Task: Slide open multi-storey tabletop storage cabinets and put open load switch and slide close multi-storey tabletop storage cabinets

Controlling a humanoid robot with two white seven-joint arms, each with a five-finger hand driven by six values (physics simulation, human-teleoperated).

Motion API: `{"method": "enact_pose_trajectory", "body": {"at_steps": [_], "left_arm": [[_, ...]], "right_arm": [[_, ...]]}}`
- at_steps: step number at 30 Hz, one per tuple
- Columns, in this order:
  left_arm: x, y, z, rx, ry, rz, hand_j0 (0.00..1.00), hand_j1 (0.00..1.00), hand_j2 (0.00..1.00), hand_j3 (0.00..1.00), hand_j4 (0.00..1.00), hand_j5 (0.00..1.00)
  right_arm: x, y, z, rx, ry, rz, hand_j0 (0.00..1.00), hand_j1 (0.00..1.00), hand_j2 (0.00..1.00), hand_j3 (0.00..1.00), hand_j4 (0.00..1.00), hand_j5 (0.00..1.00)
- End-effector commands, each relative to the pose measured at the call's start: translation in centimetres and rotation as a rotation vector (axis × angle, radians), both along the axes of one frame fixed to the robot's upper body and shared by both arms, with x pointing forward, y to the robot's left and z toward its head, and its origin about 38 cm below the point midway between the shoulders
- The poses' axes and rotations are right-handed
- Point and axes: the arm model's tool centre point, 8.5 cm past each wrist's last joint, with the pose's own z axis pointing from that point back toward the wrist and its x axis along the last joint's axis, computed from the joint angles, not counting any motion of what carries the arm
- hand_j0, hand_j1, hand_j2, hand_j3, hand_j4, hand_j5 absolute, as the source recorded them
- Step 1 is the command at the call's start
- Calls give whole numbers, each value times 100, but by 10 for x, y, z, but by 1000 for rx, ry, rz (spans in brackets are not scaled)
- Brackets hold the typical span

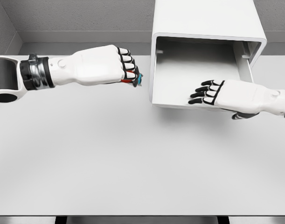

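Note:
A white storage cabinet point(207, 18) stands at the back right of the table, its drawer point(154, 70) pulled out toward me and showing a bare inside. My left hand point(126, 65) hovers just left of the drawer, fingers curled around a small red and blue load switch point(135, 80) that peeks out under the knuckles. My right hand point(205, 92) rests over the drawer's front edge with its fingers bent and nothing in them.
The white table point(109, 163) spreads out in front of the cabinet. Grey walls close off the back. The table's front edge runs along the bottom of the view.

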Motion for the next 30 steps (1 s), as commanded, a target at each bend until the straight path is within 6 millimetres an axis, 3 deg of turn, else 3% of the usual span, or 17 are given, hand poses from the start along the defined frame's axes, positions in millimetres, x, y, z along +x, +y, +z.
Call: {"method": "enact_pose_trajectory", "body": {"at_steps": [1, 8, 30], "left_arm": [[0, 0, 2, -6, 0, -1, 49, 49, 49, 49, 49, 49], [-5, -5, 11, -13, -24, -24, 49, 49, 49, 49, 49, 49], [-15, -20, 26, -30, -59, -80, 49, 49, 49, 49, 49, 49]], "right_arm": [[-1, -7, 7, 14, 4, -11, 99, 99, 99, 99, 99, 99], [-7, -24, 21, 64, 57, -32, 99, 99, 99, 99, 99, 99], [-9, -29, 35, 164, 94, -34, 99, 99, 99, 99, 99, 99]]}}
